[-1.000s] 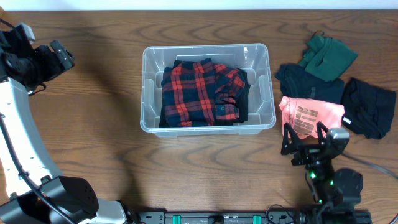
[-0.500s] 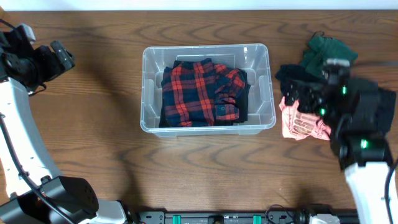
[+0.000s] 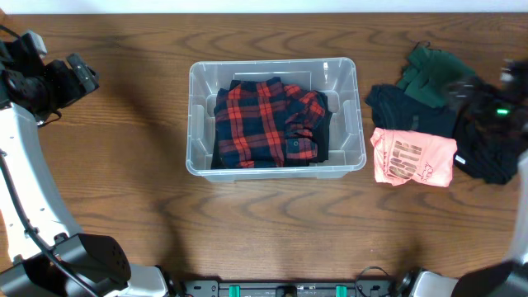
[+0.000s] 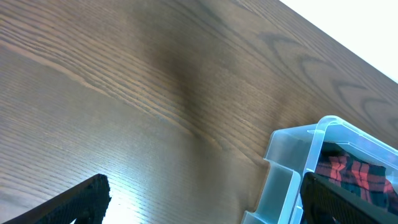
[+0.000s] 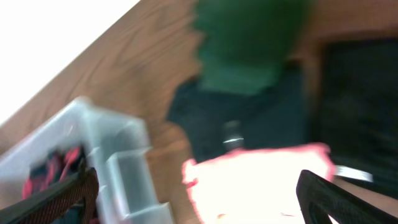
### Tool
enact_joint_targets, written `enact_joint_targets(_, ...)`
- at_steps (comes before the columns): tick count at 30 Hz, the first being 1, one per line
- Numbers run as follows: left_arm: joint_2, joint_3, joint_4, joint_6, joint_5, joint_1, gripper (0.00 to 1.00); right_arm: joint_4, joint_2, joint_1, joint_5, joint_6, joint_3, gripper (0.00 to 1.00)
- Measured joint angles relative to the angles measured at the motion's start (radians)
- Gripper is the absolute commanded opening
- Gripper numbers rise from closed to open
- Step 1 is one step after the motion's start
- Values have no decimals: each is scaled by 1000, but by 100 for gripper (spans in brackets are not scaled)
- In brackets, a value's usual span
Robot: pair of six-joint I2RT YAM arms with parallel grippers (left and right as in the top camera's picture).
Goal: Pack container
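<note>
Left side: the left gripper hangs over bare wooden table, well apart from the work. In its wrist view the two fingertips sit at opposite lower corners, so the jaws stand wide apart and hold nothing.

Centre: the container rests flat on the table, roughly mid-width, long side across. A folded red plaid shirt lies inside and covers most of the base.

Right side: four garments remain outside, just beside the container's right wall. They are a pink top, a black garment touching its upper edge, a green one behind that, and a second black piece at the far edge. The right gripper is over this group and badly blurred; its wrist view shows the fingers spread, nothing between them.

Assessed risks:
- The garments touch or overlap, so a low pinch could take two layers at once, or drag a neighbour.
- A fold may open on lifting — loose cloth could then drape over the container rim instead of landing inside.
- The container looks light and may shift if trailing cloth catches its wall.
</note>
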Motion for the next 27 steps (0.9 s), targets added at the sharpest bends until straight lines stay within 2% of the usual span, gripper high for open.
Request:
enact_joint_targets(5,0,0,0,0,0,0,98,-21,117,-249,-59,-25,20,99)
enact_joint_targets(10,0,0,0,0,0,0,98,-14,248,-405,-79,-87,20,99)
enact_joint_targets(19,0,0,1,0,0,0,98,71,426,-467,-79,-212,20,99)
enact_joint_targets(27,0,0,0,0,0,0,98,107,481,-497,-25,-307,20,99)
